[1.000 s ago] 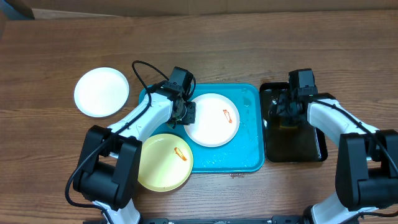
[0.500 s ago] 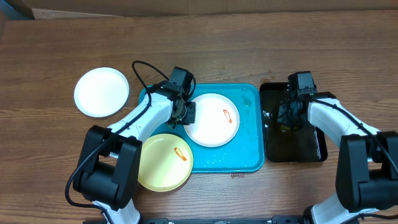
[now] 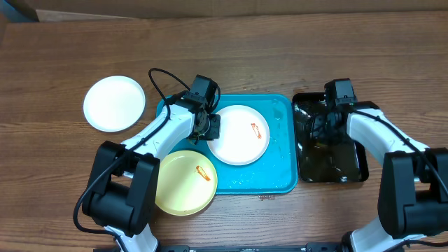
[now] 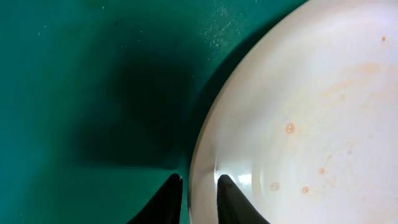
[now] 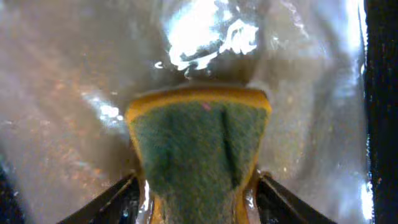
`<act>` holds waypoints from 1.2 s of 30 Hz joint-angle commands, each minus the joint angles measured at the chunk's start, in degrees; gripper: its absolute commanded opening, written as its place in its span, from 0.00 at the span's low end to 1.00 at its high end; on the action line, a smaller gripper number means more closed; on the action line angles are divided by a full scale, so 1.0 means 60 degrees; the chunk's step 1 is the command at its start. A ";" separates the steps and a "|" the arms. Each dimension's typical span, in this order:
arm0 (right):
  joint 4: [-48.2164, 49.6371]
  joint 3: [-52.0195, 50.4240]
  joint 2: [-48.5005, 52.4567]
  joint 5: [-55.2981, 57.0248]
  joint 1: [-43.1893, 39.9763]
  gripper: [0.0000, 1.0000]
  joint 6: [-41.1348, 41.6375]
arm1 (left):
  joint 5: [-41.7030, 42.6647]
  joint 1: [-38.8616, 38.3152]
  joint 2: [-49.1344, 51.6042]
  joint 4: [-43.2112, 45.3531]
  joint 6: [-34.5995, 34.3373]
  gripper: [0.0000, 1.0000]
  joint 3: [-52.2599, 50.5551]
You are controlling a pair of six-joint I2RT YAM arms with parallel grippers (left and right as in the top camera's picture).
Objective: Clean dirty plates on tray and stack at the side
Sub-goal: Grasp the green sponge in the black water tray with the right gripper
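A white plate (image 3: 239, 134) with an orange smear (image 3: 257, 130) lies in the turquoise tray (image 3: 280, 112). My left gripper (image 3: 212, 127) is part open around its left rim; in the left wrist view one finger sits inside and one outside the plate (image 4: 311, 112), gripper (image 4: 199, 193). A pale yellow plate (image 3: 184, 181) with a smear overlaps the tray's front left corner. Another white plate (image 3: 114, 103) rests on the table at the left. My right gripper (image 3: 323, 130) is down in the black tray (image 3: 353, 171), its fingers (image 5: 118, 199) against both sides of a green and yellow sponge (image 5: 199, 143).
The black tray holds shallow murky water (image 5: 74, 81) that glints under the light. The wooden table (image 3: 280, 56) stretches behind both trays. The left arm's cable (image 3: 157, 80) loops over the table behind the turquoise tray.
My right gripper's jaws have spread wider around the sponge and the water in the black tray has rippled. The left arm and all plates have stayed put.
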 commanded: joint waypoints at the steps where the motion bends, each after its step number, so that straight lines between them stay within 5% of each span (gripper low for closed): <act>1: -0.0262 0.0612 0.0066 0.0069 -0.0015 0.59 0.0025 | -0.0124 -0.0087 0.0146 0.0040 -0.0095 0.22 0.0058; 13: -0.0138 0.0324 0.0102 0.0069 -0.0015 0.59 0.0025 | -0.0120 -0.0087 0.0146 0.0025 -0.0098 0.22 0.0058; 21: -0.0120 0.0244 0.0102 0.0069 -0.0015 0.36 0.0022 | -0.0120 -0.0087 0.0146 0.0025 -0.0095 0.22 0.0058; 30: -0.0226 0.0237 0.0102 0.0066 -0.0015 0.42 0.0022 | -0.0120 -0.0087 0.0146 0.0025 -0.0095 0.25 0.0058; 36: -0.0233 0.0237 0.0102 0.0069 -0.0015 0.19 0.0022 | -0.0120 -0.0087 0.0146 0.0025 -0.0095 0.24 0.0058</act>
